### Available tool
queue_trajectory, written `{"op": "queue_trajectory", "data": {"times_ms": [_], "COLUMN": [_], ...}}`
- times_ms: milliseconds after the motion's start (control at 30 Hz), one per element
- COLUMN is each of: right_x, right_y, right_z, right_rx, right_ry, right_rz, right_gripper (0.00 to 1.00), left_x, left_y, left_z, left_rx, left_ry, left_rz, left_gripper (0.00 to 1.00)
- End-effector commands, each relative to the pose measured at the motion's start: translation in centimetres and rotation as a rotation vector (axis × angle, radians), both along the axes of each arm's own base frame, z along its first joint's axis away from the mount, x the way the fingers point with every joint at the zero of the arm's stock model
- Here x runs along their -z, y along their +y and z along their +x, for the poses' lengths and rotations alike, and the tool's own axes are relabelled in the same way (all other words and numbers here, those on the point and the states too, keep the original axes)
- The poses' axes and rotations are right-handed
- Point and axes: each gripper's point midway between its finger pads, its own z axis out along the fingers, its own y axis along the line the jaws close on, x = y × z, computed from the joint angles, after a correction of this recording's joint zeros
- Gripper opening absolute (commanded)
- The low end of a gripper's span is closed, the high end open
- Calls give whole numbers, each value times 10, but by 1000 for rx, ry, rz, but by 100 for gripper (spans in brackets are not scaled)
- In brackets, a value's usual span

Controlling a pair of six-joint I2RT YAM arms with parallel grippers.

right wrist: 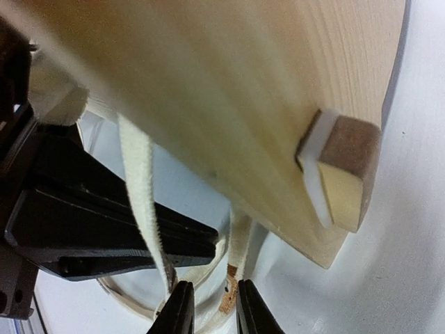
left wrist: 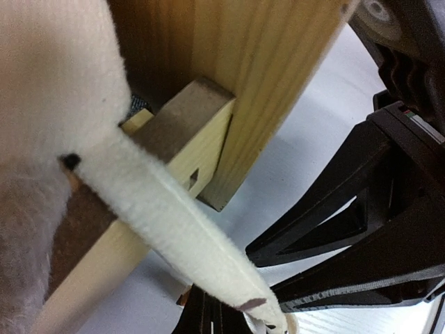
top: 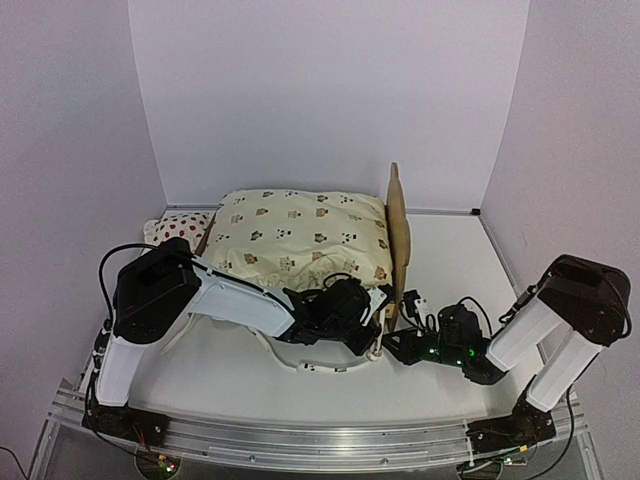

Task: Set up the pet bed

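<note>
The pet bed (top: 398, 232) lies at the back of the table, its plywood headboard on the right. A cream animal-print cover (top: 300, 235) is spread over it. My left gripper (top: 377, 322) is at the bed's near right corner, shut on a fuzzy cream strap (left wrist: 174, 223) of the cover that runs past the wooden corner (left wrist: 208, 132). My right gripper (right wrist: 208, 309) faces it from the right under the headboard (right wrist: 243, 90). Its fingers stand narrowly apart, and a second strap's brown-printed stretch runs between them against the right finger.
A white pillow with red strawberries (top: 180, 228) rests at the bed's far left end. A cream band (top: 305, 364) curves over the table under my left arm. White walls close in the back and both sides. The two grippers sit almost tip to tip.
</note>
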Motion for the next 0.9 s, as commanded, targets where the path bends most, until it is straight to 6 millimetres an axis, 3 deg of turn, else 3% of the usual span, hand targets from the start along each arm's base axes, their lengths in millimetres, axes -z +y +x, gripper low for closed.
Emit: {"op": "queue_trajectory", "data": {"times_ms": [0,267,567,867], "right_x": [-31,-28,-10,-26], "right_y": [26,34,31,39], "right_z": [-5,-1,4,0], "right_rx": [-87,-97,-82,-132], "right_ry": [-63,-99,-98,-162], "right_rz": [64,25,-31,25], "right_gripper": [23,23,25,31], "left_x": [-59,-78,-80,-87], "left_y": [-15,-10,-4,-5], "left_z": [5,1,-1,-7], "left_rx": [5,14,11,37], "left_ry": [-29,-38,-28,-2], "left_rz": [-141,-180,-190,-212], "left_gripper": [0,0,0,0]}}
